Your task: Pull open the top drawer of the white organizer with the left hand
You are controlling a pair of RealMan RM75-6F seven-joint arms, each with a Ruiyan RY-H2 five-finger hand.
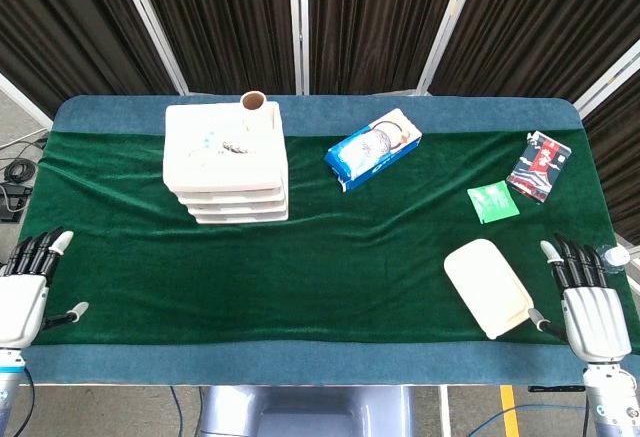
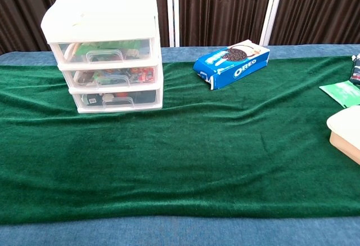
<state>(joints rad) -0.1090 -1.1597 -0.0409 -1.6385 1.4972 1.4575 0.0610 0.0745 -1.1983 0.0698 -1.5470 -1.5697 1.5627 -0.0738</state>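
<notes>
Presently my left hand (image 1: 22,299) sits at the near left corner of the table (image 1: 300,362), palm down, fingers spread and straight, holding nothing. The organizer (image 1: 226,162) lies well ahead of these fingers and off to their right, standing on the green cloth (image 1: 330,257) toward the far side. Its three drawer fronts face back toward me, so the top drawer (image 2: 104,50) would come out along a line running from the organizer toward my side of the table. That drawer is shut, flush with the two below it; its handle (image 2: 106,56), a clear lip centred on the front, runs crosswise to the pull line. In the chest view neither hand appears, only the organizer and other things on the table. My right hand (image 1: 592,307) is likewise flat, fingers apart and empty, at the near right corner, just beside the cream lid (image 1: 488,287) and much farther from the organizer than the left. Judgement: the left hand is the nearer one, and the reach calls for travel forward and to the right, with a rise to the top tier, so the fingertips meet the handle from the front. No contact with the organizer is yet made.
</notes>
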